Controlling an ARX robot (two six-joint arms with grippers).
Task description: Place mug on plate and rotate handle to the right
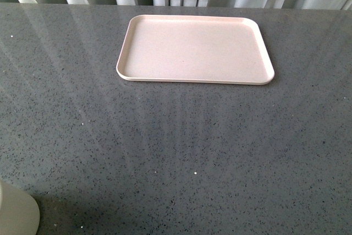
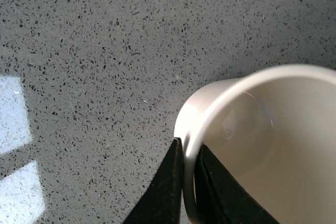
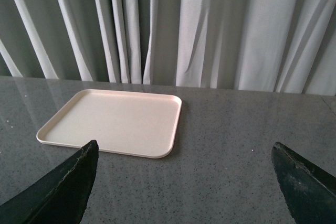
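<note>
Nearest, in the left wrist view, the left gripper (image 2: 189, 149) is clamped on the mug (image 2: 262, 140). One black finger lies outside the white wall and the other inside, pinching the rim at the lower middle of the frame. The mug's open mouth fills the lower right. The handle shows in no view, so I cannot tell which way it points. In the front view, a pale rounded shape in the bottom left corner is most likely that same mug (image 1: 16, 213), low over the grey speckled table (image 1: 176, 152). The coming move turns on the plate (image 1: 195, 48), which lies up and to the right of that shape. It sits in the upper centre of the frame, well apart and bare, with its long axis running left to right. The left arm is the one placed to carry. The right gripper (image 3: 184, 148) hangs with its fingers wide apart, holding nothing. The plate sits at the middle left of its view, with curtains (image 3: 210, 24) behind.
</note>
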